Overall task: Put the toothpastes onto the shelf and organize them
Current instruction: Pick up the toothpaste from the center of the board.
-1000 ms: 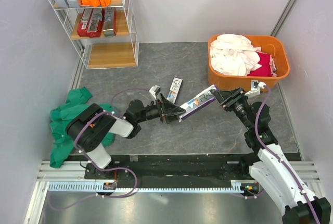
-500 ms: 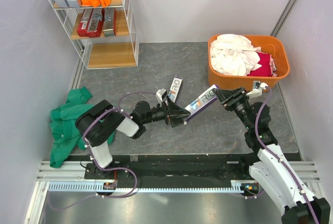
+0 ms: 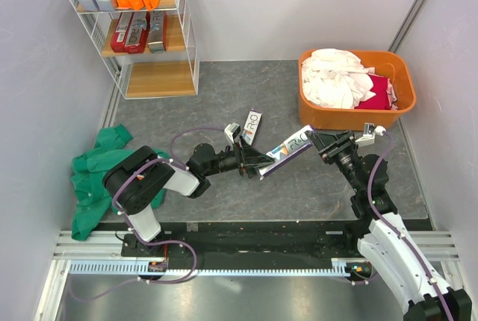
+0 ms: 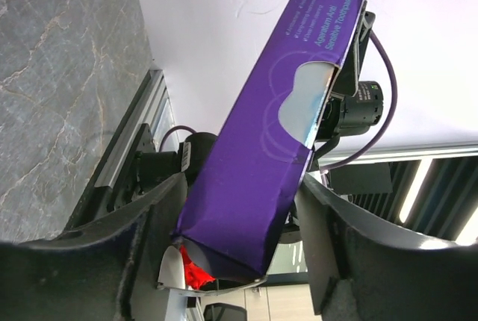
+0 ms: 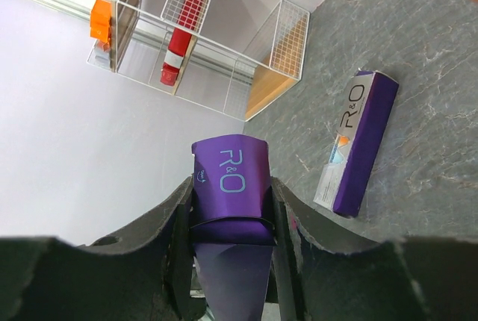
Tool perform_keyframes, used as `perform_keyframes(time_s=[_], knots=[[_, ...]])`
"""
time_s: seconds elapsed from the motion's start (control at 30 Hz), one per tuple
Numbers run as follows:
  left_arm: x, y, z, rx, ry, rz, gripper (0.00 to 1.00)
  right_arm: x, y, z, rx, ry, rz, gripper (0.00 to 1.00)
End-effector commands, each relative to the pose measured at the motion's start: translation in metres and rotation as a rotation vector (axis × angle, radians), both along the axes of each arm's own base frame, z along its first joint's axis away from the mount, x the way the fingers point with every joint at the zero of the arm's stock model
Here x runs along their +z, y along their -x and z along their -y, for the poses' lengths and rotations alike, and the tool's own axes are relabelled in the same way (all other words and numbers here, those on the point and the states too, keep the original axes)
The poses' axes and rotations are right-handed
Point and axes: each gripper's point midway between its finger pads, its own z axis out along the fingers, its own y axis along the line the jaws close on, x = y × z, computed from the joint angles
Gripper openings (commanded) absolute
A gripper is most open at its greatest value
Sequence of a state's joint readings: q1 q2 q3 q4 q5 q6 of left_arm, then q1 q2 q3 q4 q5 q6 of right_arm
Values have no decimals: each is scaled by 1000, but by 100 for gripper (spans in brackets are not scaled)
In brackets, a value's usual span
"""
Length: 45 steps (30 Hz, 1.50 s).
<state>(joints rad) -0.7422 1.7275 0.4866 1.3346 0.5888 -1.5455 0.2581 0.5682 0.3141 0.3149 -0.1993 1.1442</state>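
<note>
Moved: left claw [image 3: 259, 163] narrowed around held carton [image 3: 287, 145]'s near end; grip unclear.
Right claw [image 3: 312, 139]: clamped on far end.
Second carton [image 3: 252, 127]: flat on worktop [image 3: 224, 89] nearby.
Lettering: "R&O", "Sensitive Toothpaste".

Grey marbled surface [image 3: 224, 97] — on it stand the white wire shelf [image 3: 160, 78] at far left and an orange tub [image 3: 336, 118] at far right; a green cloth [image 3: 93, 168] lies near left — one purple toothpaste carton [image 3: 252, 126] lies flat mid-surface.

The toothpaste carton [image 3: 287, 148] is purple and white, the tub [image 3: 351, 119] orange, the cloth [image 3: 93, 168] green.
</note>
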Motion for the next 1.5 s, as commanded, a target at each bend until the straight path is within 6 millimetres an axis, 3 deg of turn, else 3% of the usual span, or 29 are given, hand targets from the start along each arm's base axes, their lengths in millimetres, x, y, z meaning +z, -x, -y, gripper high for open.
perform_keyframes(time_s=[0.0, 0.17, 0.3, 0.47, 0.67, 1.07, 1.23, 1.37, 1.47], knots=[[81, 13, -12, 12, 256, 316, 64, 17, 4, 4, -18, -55, 40, 43], [90, 16, -13, 8, 269, 348, 61, 8, 4, 7, -37, -59, 15, 43], [93, 19, -11, -16, 274, 367, 72, 3, 5, 11, -59, -76, 2, 42], [89, 23, -7, -40, 270, 358, 75, -2, 8, 21, -112, -126, -13, 38], [85, 26, -2, -51, 266, 344, 71, -1, 9, 32, -167, -156, -6, 36], [86, 25, 0, -52, 269, 339, 49, -8, 8, 28, -150, -151, -31, 40], [89, 23, 1, -39, 274, 363, 49, -15, 7, 27, -148, -140, -52, 50], [89, 18, -3, -25, 268, 377, 36, -21, 5, 25, -142, -129, -73, 66], [85, 12, -7, -10, 259, 362, 34, -25, 5, 24, -138, -123, -86, 75]])
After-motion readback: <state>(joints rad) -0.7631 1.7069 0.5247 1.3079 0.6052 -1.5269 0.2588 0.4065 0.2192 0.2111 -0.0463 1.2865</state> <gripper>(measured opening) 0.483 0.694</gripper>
